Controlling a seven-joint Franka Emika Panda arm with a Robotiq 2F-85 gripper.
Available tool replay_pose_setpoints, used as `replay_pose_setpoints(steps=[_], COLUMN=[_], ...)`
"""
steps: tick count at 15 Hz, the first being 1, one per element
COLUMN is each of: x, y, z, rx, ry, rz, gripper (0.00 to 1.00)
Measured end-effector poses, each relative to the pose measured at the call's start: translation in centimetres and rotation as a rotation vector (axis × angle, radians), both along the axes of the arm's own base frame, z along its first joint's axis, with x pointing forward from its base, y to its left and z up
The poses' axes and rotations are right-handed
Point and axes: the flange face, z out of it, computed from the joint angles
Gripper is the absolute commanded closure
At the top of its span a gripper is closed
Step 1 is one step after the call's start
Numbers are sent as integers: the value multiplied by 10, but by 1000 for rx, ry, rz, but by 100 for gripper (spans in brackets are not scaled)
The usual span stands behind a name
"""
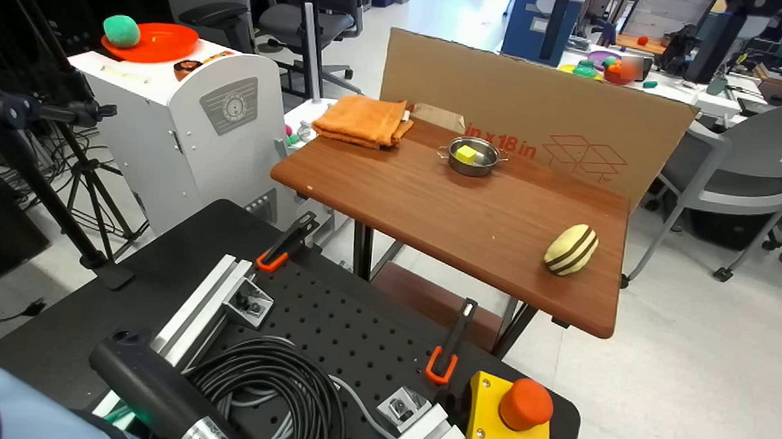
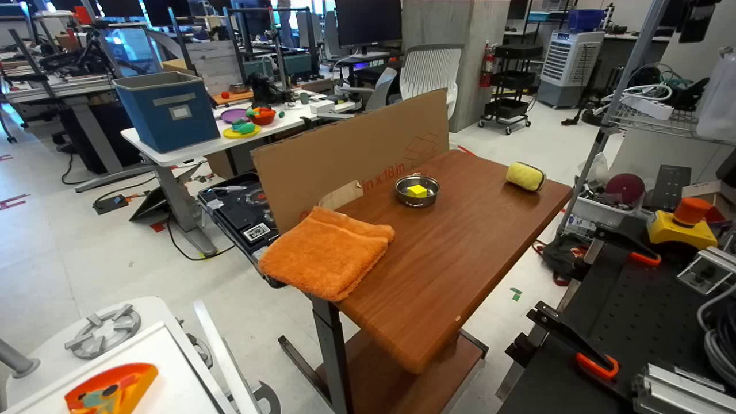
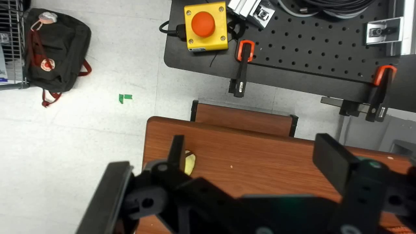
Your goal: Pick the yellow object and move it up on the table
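Observation:
The yellow object (image 1: 571, 249), oval with dark stripes, lies near the right end of the brown wooden table (image 1: 426, 205). It also lies on the table (image 2: 460, 253) in an exterior view (image 2: 525, 176). In the wrist view only part of the yellow object (image 3: 189, 163) shows, the rest hidden behind the left finger. My gripper (image 3: 255, 151) is wide open, with tabletop (image 3: 276, 162) and part of the yellow object seen between its fingers. It is high above the table.
A small metal pot (image 1: 470, 171) with a yellow block (image 1: 465, 154) stands near the table's back edge. An orange folded cloth (image 1: 363, 119) lies at one end. A cardboard panel (image 1: 527, 105) stands along the back. Clamps (image 3: 242, 73) and an emergency-stop box (image 3: 208, 42) are on the black platform.

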Motion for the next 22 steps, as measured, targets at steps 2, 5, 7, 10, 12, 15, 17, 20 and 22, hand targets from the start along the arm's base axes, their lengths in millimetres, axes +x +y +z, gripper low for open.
replay_pose_setpoints(steps=[2, 5, 7, 10, 12, 15, 17, 20, 22], x=[0, 0, 0, 2, 11, 36, 54, 81, 98], y=[0, 0, 0, 1, -5, -26, -44, -70, -84], z=[0, 0, -1, -11, -25, -56, -80, -121, -153], rx=[0, 0, 0, -3, -6, -20, -28, -31, -40], ry=[0, 0, 0, -23, -42, -86, -106, -110, -97], rz=[0, 0, 1, -10, -46, -132, -196, -299, -353], gripper=[0, 0, 0, 0, 0, 0, 0, 0, 0])
